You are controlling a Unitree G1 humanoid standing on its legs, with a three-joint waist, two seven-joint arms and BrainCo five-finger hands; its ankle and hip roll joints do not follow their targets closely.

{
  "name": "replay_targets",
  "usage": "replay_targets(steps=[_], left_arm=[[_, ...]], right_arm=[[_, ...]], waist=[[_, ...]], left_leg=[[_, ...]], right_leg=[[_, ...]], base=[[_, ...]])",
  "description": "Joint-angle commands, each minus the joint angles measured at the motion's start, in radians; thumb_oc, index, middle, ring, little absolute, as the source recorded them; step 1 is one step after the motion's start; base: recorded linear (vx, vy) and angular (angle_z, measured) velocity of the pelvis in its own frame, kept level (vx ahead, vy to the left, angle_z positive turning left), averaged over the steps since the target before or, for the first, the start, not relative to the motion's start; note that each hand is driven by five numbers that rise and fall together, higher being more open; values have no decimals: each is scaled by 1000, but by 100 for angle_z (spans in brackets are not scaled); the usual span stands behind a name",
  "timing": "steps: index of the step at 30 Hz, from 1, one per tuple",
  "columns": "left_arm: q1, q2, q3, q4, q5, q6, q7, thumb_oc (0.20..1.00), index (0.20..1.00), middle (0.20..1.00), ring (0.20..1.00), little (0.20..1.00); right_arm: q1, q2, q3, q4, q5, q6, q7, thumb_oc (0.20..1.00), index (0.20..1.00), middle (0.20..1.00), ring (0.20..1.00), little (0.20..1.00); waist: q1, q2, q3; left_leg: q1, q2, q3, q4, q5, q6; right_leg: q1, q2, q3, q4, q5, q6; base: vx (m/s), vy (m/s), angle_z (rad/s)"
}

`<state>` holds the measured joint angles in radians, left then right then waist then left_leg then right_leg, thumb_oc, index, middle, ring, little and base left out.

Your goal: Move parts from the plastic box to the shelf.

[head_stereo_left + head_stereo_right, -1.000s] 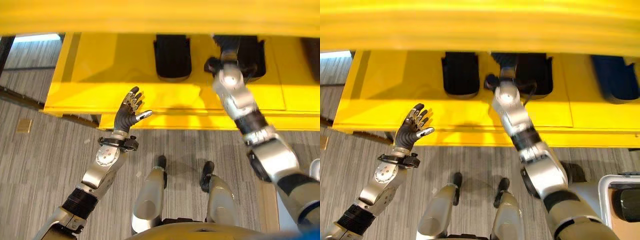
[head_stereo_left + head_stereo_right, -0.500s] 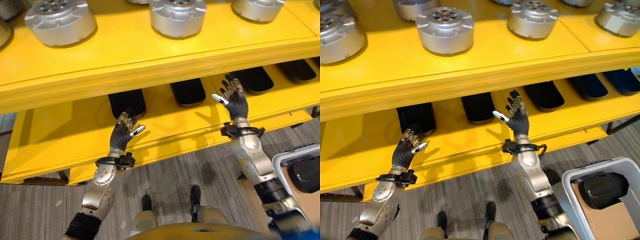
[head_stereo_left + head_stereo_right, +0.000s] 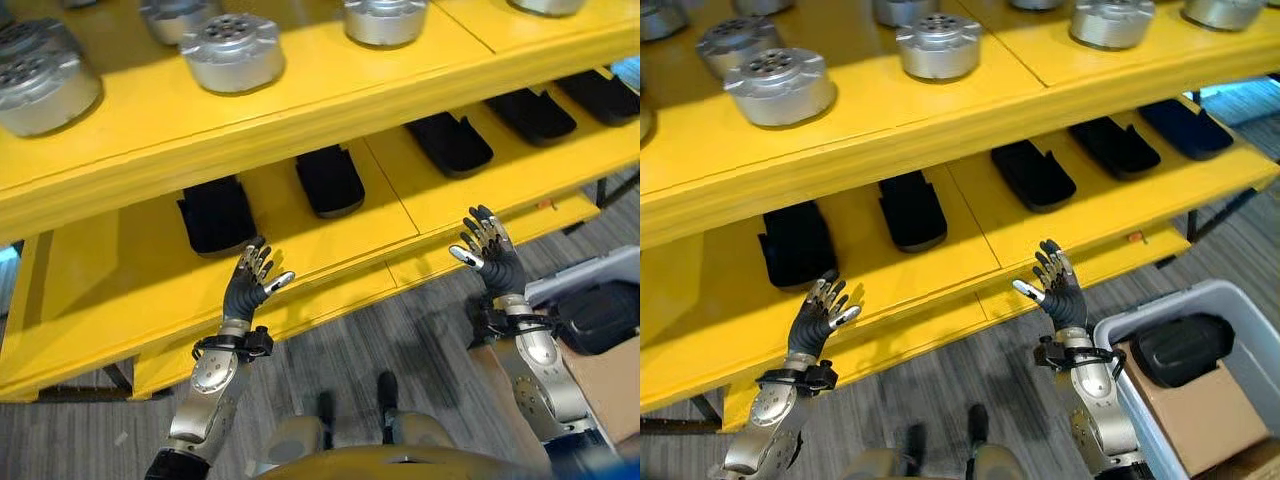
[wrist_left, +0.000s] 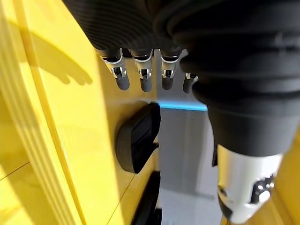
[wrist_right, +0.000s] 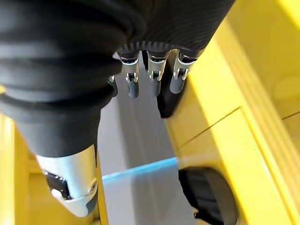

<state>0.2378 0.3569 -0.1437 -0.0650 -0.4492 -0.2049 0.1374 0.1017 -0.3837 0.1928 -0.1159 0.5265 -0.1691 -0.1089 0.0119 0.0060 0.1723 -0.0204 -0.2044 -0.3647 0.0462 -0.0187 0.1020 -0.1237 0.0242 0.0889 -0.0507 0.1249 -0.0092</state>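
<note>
Yellow shelf [image 3: 940, 215] ahead; both hands, left hand [image 3: 250, 285] and right hand [image 3: 1058, 290], spread empty (nothing gripped), so reach the plastic box [image 3: 1240, 320] squarely over its black part [image 3: 1185, 348].

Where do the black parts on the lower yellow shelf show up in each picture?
Left eye view: black parts in a row across the middle.
Right eye view: the same row, mid-picture.
Left wrist view: one past the left robot hand.
Right wrist view: one past the right robot hand.
Shared landmark: the yellow shelf.
</note>
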Motion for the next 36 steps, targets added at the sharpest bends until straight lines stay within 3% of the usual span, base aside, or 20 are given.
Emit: replay_targets(steps=[1, 3, 10, 11, 12, 14, 15, 16, 17, 18, 20, 22, 26, 28, 29, 30, 32, 33, 36], left_arm=[[-25, 27, 50, -18, 23, -44, -2, 1000, 1000, 1000, 1000, 1000], [-28, 44, 37, -12, 15, -42, -15, 1000, 1000, 1000, 1000, 1000], [-15, 66, 39, -13, 7, -37, -19, 1000, 1000, 1000, 1000, 1000], [-12, 72, 48, -14, 9, -36, -10, 1000, 1000, 1000, 1000, 1000], [-9, 76, 54, -16, 7, -36, -8, 1000, 1000, 1000, 1000, 1000], [1, 84, 80, -30, 9, -33, -1, 1000, 1000, 1000, 1000, 1000], [19, 83, 94, -38, 6, -31, -5, 1000, 1000, 1000, 1000, 1000], [19, 83, 94, -39, 6, -31, -5, 1000, 1000, 1000, 1000, 1000], [41, 78, 106, -40, 2, -25, -17, 1000, 1000, 1000, 1000, 1000], [40, 78, 107, -41, 2, -25, -17, 1000, 1000, 1000, 1000, 1000], [28, 76, 100, -31, -3, -15, -20, 1000, 1000, 1000, 1000, 1000], [25, 78, 101, -32, 4, -15, -17, 1000, 1000, 1000, 1000, 1000], [33, 69, 122, -34, 37, -12, -1, 1000, 1000, 1000, 1000, 1000], [34, 69, 122, -34, 37, -12, -1, 1000, 1000, 1000, 1000, 1000], [31, 36, 128, -21, 33, -9, 0, 1000, 1000, 1000, 1000, 1000], [31, 36, 128, -21, 33, -9, 0, 1000, 1000, 1000, 1000, 1000], [6, 24, 114, -7, 12, -11, 6, 1000, 1000, 1000, 1000, 1000], [6, 24, 114, -7, 12, -11, 6, 1000, 1000, 1000, 1000, 1000], [-28, 24, 82, 10, 16, -2, 1, 1000, 1000, 1000, 1000, 1000]], right_arm=[[-14, 25, -1, -35, 13, -31, 36, 1000, 1000, 1000, 1000, 1000], [27, 42, -14, -37, 24, -18, 43, 1000, 1000, 1000, 1000, 1000], [36, 49, -6, -36, 19, 0, 50, 1000, 1000, 1000, 1000, 1000], [21, 55, 10, -26, 13, 2, 52, 1000, 1000, 1000, 1000, 1000], [7, 59, 22, -20, 8, 5, 52, 1000, 1000, 1000, 1000, 1000], [-18, 78, 50, 4, -8, 12, 47, 1000, 1000, 1000, 1000, 1000], [-25, 79, 58, 13, -11, 16, 49, 1000, 1000, 1000, 1000, 1000], [-25, 79, 58, 13, -11, 16, 49, 1000, 1000, 1000, 1000, 1000], [-29, 77, 60, 17, -3, 29, 62, 1000, 1000, 1000, 1000, 1000], [-30, 76, 60, 16, -2, 29, 62, 1000, 1000, 1000, 1000, 1000], [-29, 77, 46, 18, 5, 37, 62, 1000, 1000, 1000, 1000, 1000], [-32, 80, 40, 10, 4, 41, 61, 1000, 1000, 1000, 1000, 1000], [-51, 91, 40, 14, -16, 47, 50, 1000, 1000, 1000, 1000, 1000], [-51, 91, 40, 14, -16, 47, 50, 1000, 1000, 1000, 1000, 1000], [-46, 88, 41, 22, -20, 56, 56, 1000, 1000, 1000, 1000, 1000], [-46, 88, 41, 22, -20, 56, 56, 1000, 1000, 1000, 1000, 1000], [-37, 72, 16, 9, -16, 54, 53, 1000, 1000, 1000, 1000, 1000], [-37, 72, 16, 9, -16, 54, 53, 1000, 1000, 1000, 1000, 1000], [2, 59, -20, -8, -9, 39, 43, 1000, 1000, 1000, 1000, 1000]], waist=[[-24, -44, -17], [-53, -42, -51], [-64, -39, -44], [-56, -32, -24], [-43, -31, -19], [4, -15, -7], [10, -5, -4], [10, -5, -4], [5, 3, -8], [7, 2, -4], [-5, -5, -11], [-15, -7, -16], [2, -24, -26], [2, -24, -25], [14, -53, -49], [14, -53, -49], [-5, -48, -56], [-5, -47, -55], [-36, -30, -64]], left_leg=[[-111, 1, 102, 94, -16, -68], [-53, 41, 142, -50, 36, -63], [-5, 75, 225, -129, 58, -50], [4, 94, 273, -130, 48, -41], [5, 106, 308, -132, 44, -44], [12, 147, 384, -133, 26, -58], [19, 165, 415, -133, 19, -60], [19, 164, 415, -133, 19, -60], [50, 181, 458, -133, -20, -60], [41, 180, 470, -133, -3, -55], [55, 170, 465, -133, -20, -50], [67, 170, 473, -133, -34, -50], [124, 180, 527, -133, -77, -57], [125, 180, 527, -133, -78, -57], [143, 183, 551, -133, -94, -74], [143, 183, 551, -133, -94, -74], [145, 227, 523, -130, -90, -100], [145, 227, 523, -130, -90, -100], [154, 308, 508, -128, -75, -147]], right_leg=[[106, 34, -43, -15, -121, 61], [101, 40, -32, -13, -119, 68], [57, 49, 21, 56, -121, 86], [6, 50, -7, 159, -148, 99], [-18, 31, -62, 189, -152, 113], [-24, -100, -335, 212, -174, 125], [-20, -157, -425, 226, -175, 121], [-20, -157, -425, 226, -175, 121], [-18, -218, -421, 232, -161, 144], [-25, -221, -429, 226, -140, 134], [-23, -259, -327, 164, -52, 167], [-35, -304, -292, 100, 14, 188], [-30, -394, -407, 6, 118, 242], [-28, -394, -407, 5, 119, 242], [13, -391, -446, -29, 136, 262], [13, -391, -446, -29, 136, 262], [22, -360, -431, 7, 93, 245], [22, -360, -431, 7, 93, 245], [36, -305, -436, 62, -5, 204]], base=[[81, 131, -156], [70, 167, -31], [-9, 106, -49], [-68, 106, -48], [-82, 130, -84], [-58, 51, -160], [-47, 23, -148], [51, 41, -135], [1, 33, -96], [30, 7, -113], [32, -64, -77], [80, -83, -26], [110, -106, -35], [97, -128, -60], [146, -204, -33], [244, -387, -31], [144, -264, -25], [135, -239, -7], [170, -300, 3]])
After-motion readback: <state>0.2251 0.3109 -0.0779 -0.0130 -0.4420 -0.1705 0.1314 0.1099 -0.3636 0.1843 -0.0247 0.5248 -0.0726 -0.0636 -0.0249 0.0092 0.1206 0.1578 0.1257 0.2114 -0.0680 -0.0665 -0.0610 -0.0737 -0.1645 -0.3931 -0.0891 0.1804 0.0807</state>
